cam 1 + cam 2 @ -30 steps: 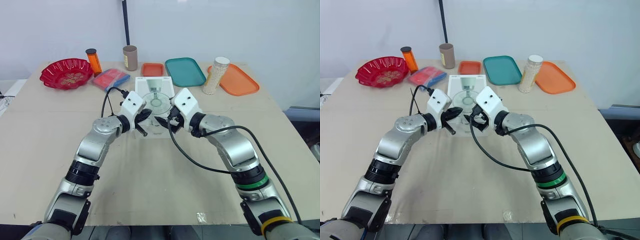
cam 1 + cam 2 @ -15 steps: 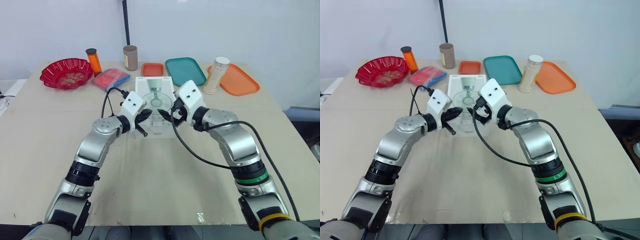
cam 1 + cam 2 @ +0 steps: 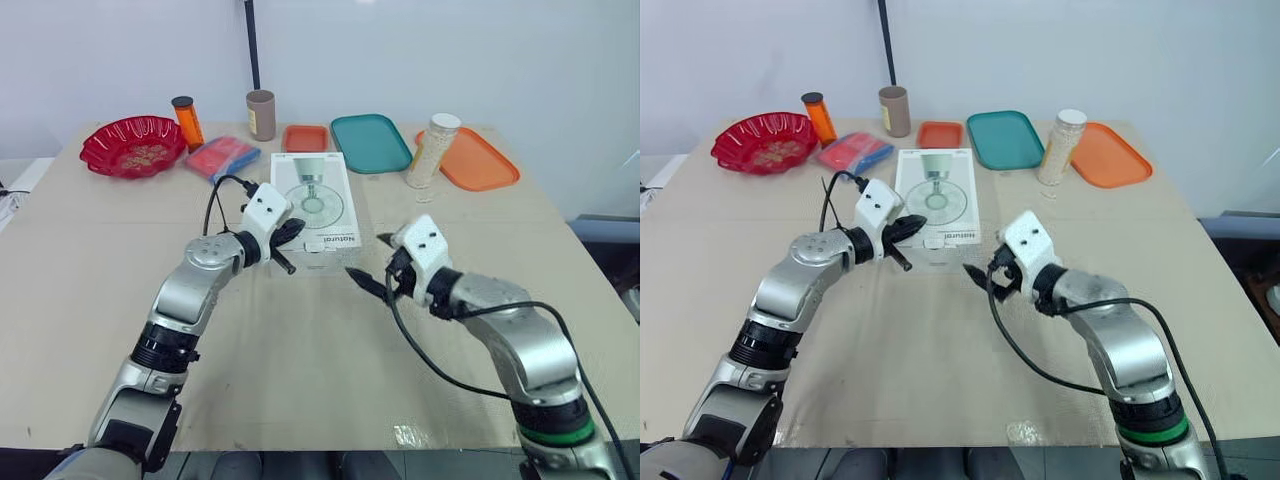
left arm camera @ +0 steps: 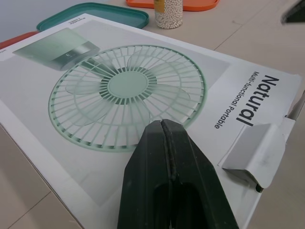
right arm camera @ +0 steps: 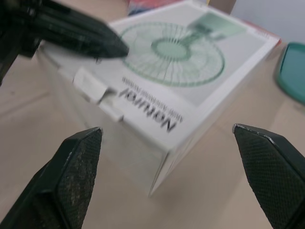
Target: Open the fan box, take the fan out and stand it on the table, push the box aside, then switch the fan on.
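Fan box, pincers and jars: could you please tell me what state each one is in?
Fan box: closed, lying flat.
Left pincer: shut, tip over the box top.
Right pincer: open, empty, off the box.
Orange bottle: upright, capped.
Bead jar: upright, lidded.

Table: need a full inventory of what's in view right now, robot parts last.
fan box: 1, white with green fan print, table centre, lid down
bowl: 1, red, far left
bottle: 1, orange with black cap, right of the bowl
packet: 1, red and blue, between bowl and fan box
cup: 1, brown, far edge
small tray: 1, orange-red, behind the fan box
teal tray: 1, teal, right of the small tray
jar: 1, clear with white contents, between teal tray and orange tray
orange tray: 1, orange, far right
table: 1, beige
left hand: 1, black fingers, shut, at the box's near left corner
right hand: 1, black fingers, open, off the box's near right corner
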